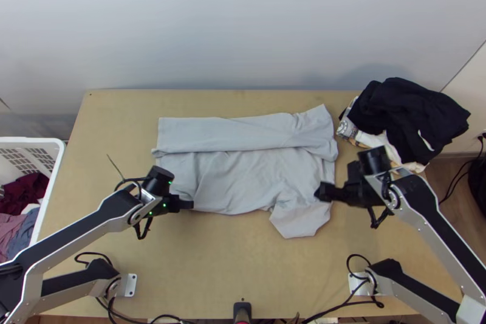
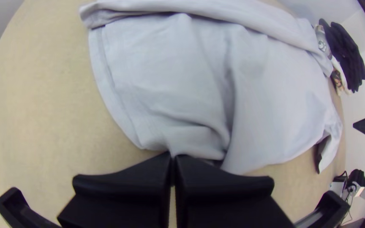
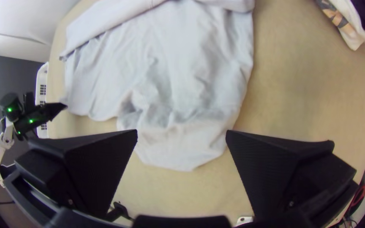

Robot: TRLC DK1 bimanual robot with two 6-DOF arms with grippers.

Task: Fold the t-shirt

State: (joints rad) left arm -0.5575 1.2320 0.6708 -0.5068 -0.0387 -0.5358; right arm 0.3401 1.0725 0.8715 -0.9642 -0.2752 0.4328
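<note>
Lying across the table (image 1: pixel 112 141), the pale grey t-shirt (image 1: pixel 243 172) is found spread, with a long strip (image 1: pixel 225 132) along its far side folded over towards the near side. Its near-left corner is at the fingertips of the left gripper (image 1: pixel 189 204). The two fingers of that gripper are brought together, and a small pinch of the near edge is held at their tips. Rumples are noted across the body, and a sleeve (image 1: pixel 301 219) is laid out towards the near side at the right. That sleeve is seen between and beyond the fingertips of the right gripper (image 1: pixel 320 192), whose fingers are set wide apart with nothing gripped; whether cloth is touched cannot be told.

Views compared: in the left wrist view, a stitched hem (image 2: pixel 110 88) is seen running down the shirt's left edge to the closed fingertips, and a dark gap is noted under the cloth just beside them. In the right wrist view, the broad gap between the open fingers is shown, and a patterned cloth (image 3: pixel 339 19) is seen at the right. By the top view, a white laundry basket (image 1: pixel 60 157) is placed at the left and a pile of dark clothes (image 1: pixel 407 111) at the far right.
</note>
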